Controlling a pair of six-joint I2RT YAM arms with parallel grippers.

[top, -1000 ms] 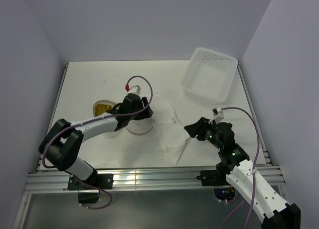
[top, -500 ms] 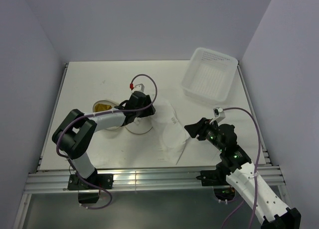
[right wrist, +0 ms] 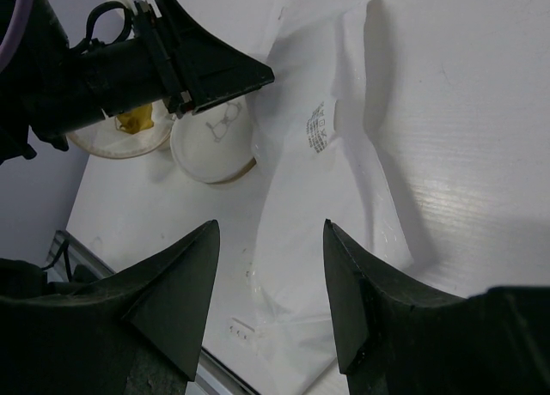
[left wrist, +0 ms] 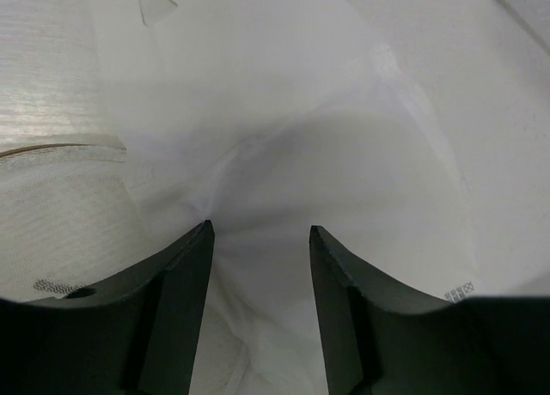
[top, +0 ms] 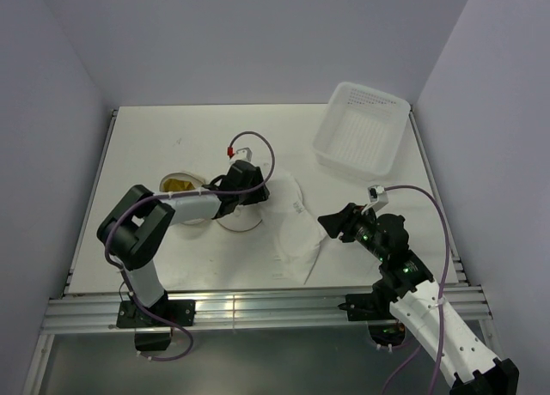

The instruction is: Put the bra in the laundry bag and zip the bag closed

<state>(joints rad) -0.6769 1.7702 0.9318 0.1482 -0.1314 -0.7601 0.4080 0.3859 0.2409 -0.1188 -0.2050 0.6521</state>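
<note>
Three pale lilac walls (top: 258,43) close in your white table (top: 146,146), with the white plastic tray (top: 359,124) set at its far right corner.

A large white crinkled sheet (top: 292,227) with a small printed label lies flat on the table, nearer to you than the tray and to its left. You cannot tell from these views whether it is film or fabric.

The laundry bag (top: 232,221) sits well apart from the tray, left of it and nearer to you, touching the sheet's left edge. It shows you a round whitish face with a thin brownish rim and a small black spectacles-like mark (right wrist: 222,124). In the left wrist view its mesh (left wrist: 60,206) looks fine and translucent. A second round part (top: 178,187) lies just beside it on the side away from the tray, with something yellowish inside. You cannot tell what that is.

Your left gripper (top: 260,191) reaches low over the bag's tray-side edge, where the bag meets the sheet. Its fingers (left wrist: 185,309) stand moderately apart with white material under the gap, and nothing is clamped.

Your right gripper (top: 329,223) hangs at the sheet's right edge, almost straight toward you from the tray. Its fingers (right wrist: 172,300) are spread wide and empty.
</note>
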